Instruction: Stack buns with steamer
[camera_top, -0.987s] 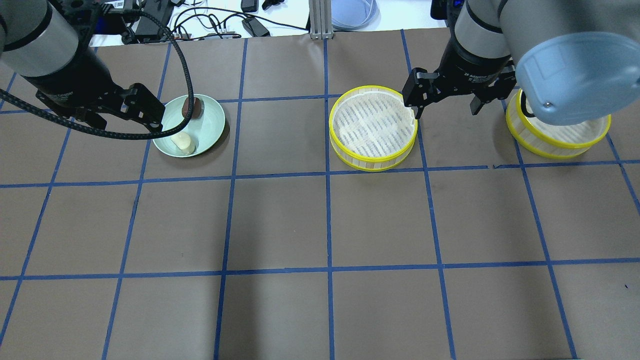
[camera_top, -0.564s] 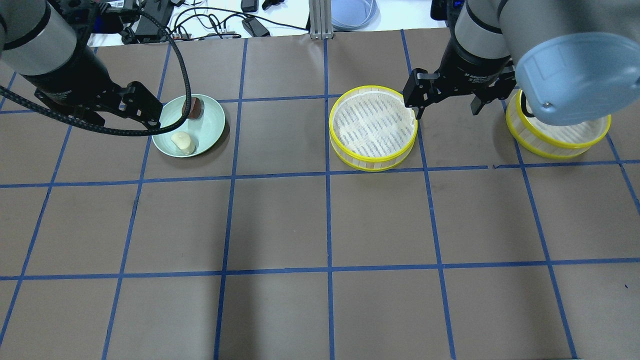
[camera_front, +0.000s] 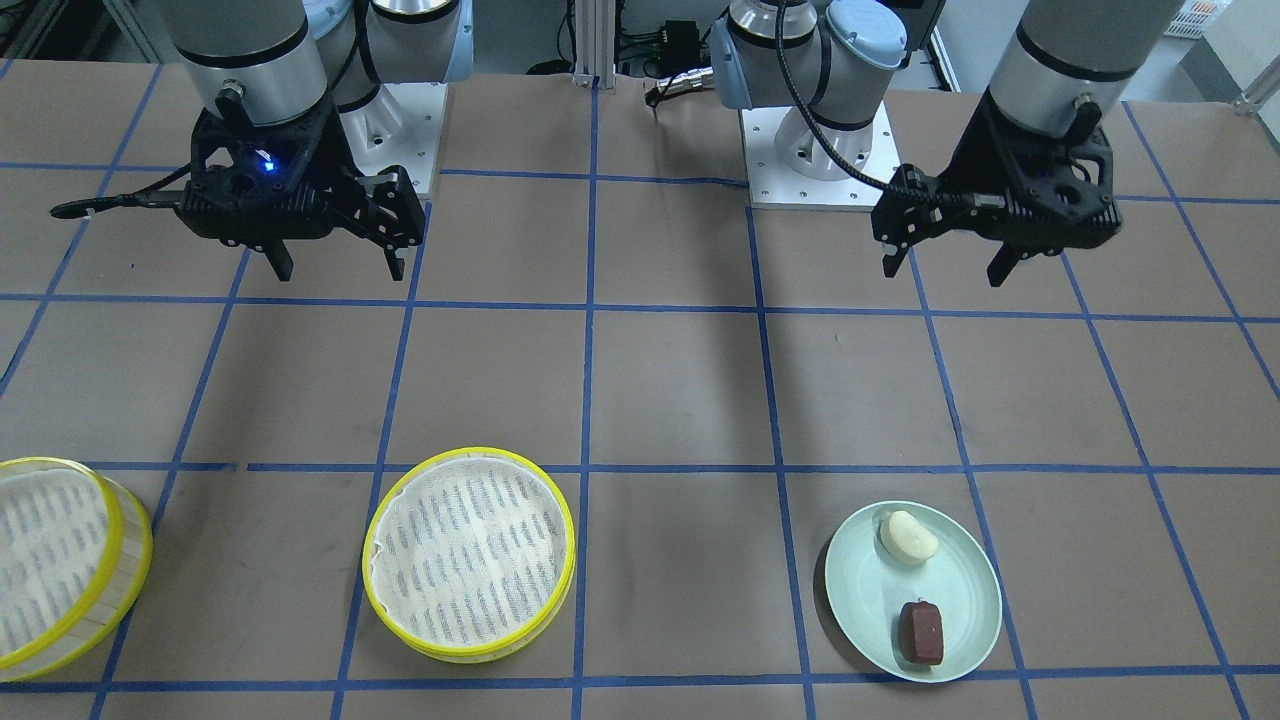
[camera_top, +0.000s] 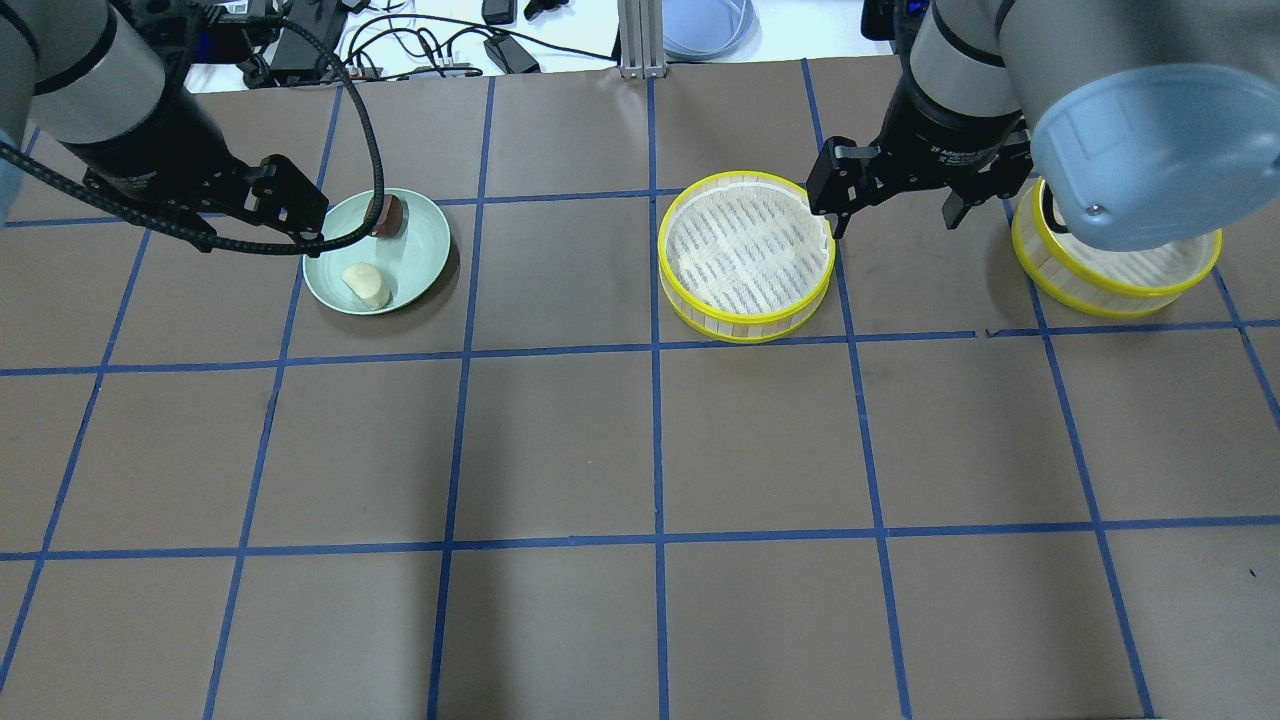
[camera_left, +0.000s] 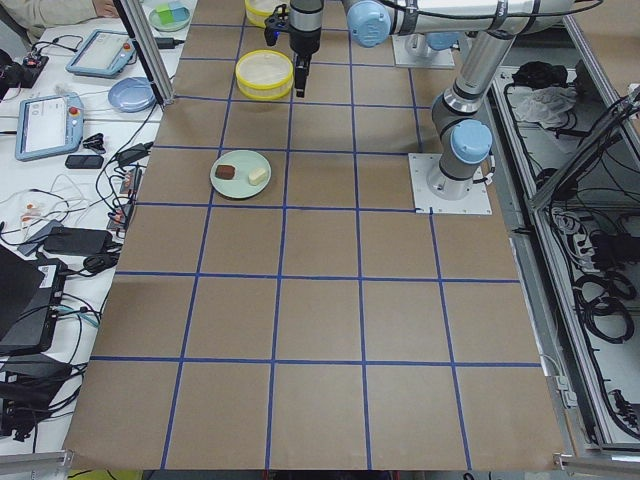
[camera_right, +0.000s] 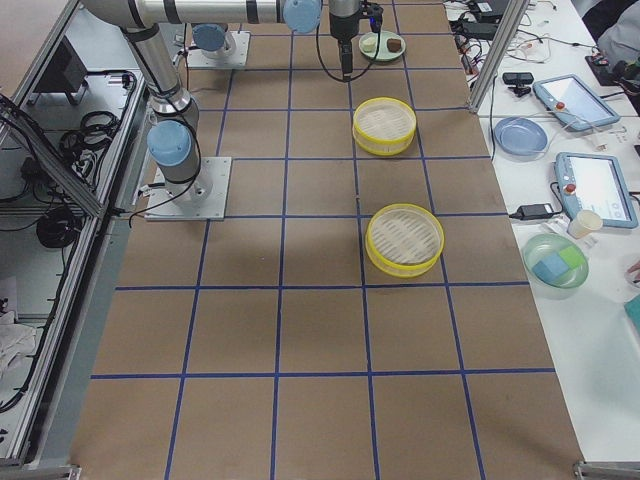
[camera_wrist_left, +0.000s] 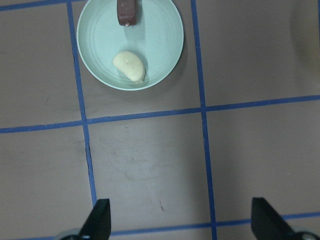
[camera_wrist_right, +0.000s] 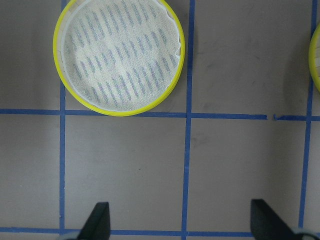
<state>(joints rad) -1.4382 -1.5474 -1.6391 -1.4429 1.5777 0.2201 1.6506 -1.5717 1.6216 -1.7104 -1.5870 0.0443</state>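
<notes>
Left gripper (camera_front: 943, 275) hangs spread and empty, short of the pale green plate (camera_front: 960, 585); we judge it is lining up for a pick. Cream bun (camera_front: 908, 537), rounded and smooth, and brown bun (camera_front: 920, 632), oblong, perhaps glazed, lie apart on that plate. Right gripper (camera_front: 340, 272), likewise spread and empty, hovers beside the steamer tray (camera_front: 468, 553): yellow rim, slatted wall, mesh-like liner; second tray (camera_front: 60, 560) sits well apart

Counting 2 buns: cream-white bun (camera_front: 908, 537), reddish-brown bun (camera_front: 920, 632). 1 pale green plate (camera_front: 860, 590). 2 yellow-rimmed steamers along the table's operator-side edge: mid-table steamer (camera_front: 468, 553), right-edge steamer (camera_front: 60, 560). 2 grippers: left gripper (camera_front: 942, 272), right gripper (camera_front: 339, 270).
</notes>
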